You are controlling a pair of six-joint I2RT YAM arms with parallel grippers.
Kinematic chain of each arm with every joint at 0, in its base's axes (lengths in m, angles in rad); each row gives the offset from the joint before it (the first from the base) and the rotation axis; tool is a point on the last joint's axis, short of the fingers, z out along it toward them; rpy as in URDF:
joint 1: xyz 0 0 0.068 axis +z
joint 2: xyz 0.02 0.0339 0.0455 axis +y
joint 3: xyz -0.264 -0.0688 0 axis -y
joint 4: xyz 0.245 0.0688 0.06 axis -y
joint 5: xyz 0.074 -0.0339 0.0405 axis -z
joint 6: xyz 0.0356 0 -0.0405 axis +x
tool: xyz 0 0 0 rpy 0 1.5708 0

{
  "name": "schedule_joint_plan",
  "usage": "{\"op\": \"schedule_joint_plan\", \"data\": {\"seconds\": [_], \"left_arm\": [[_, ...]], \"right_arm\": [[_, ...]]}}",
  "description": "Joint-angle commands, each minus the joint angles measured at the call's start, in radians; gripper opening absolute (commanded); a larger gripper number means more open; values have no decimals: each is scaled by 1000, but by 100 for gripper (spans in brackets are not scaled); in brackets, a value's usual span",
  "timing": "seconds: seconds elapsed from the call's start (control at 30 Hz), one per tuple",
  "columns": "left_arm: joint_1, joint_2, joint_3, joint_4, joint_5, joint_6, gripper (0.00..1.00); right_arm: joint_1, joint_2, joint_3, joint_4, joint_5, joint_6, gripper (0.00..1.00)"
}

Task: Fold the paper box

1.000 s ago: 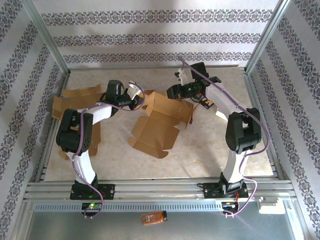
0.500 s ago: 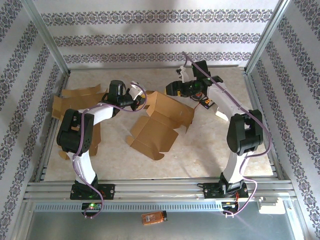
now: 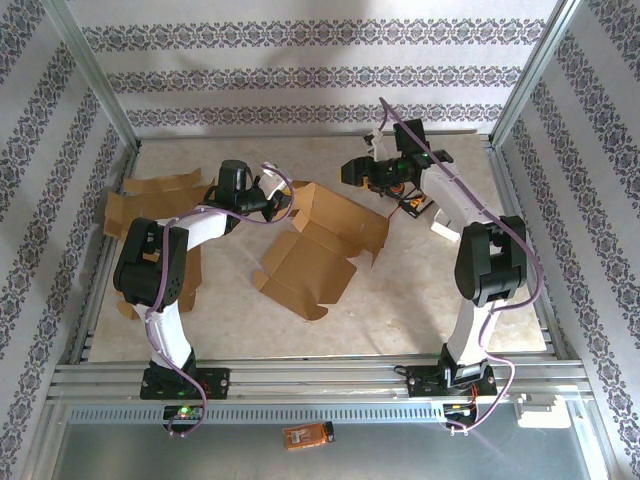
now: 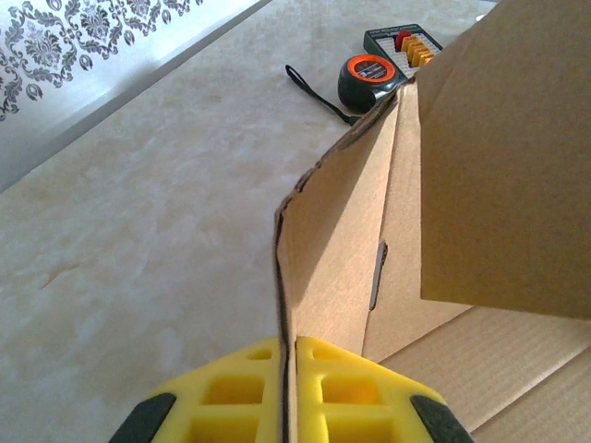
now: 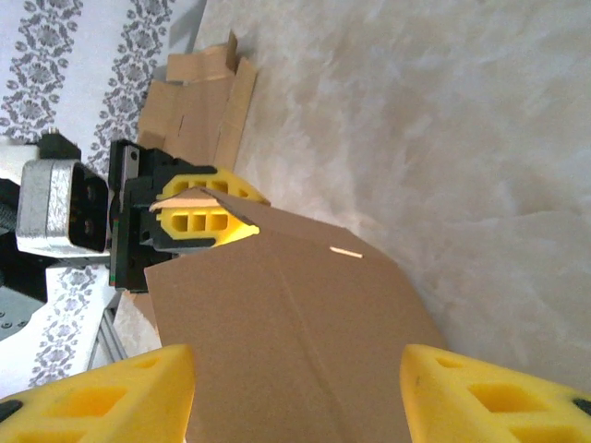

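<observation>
Paper box (image 3: 322,243) lies half-open between the two arms; left gripper (image 4: 286,374) is clamped on the edge of the box's upright flap; right gripper (image 5: 295,397) hovers over the box's far side, fingers spread wide; tape measure (image 4: 367,79) sits just beyond that flap; flat cardboard sheets (image 3: 150,200) lie left of the box.
</observation>
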Motion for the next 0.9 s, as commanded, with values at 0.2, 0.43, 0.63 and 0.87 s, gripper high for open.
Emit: {"op": "schedule_joint_plan", "data": {"seconds": [0.2,0.43,0.63,0.87], "left_arm": [[-9,-9,1,51,23,13,0],[-15,-9,1,56,26,5,0],[-24,-11,0,71,22,-70,0],[-65,-55,-2,62,-74,-268,2]], "right_arm": [[54,61,-9,-28,-23,-46,52],[90,79,-23,-48,16,-73,50],[100,73,-44,-45,82,-82,45],[123,45,-45,-20,159,-84,39]]}}
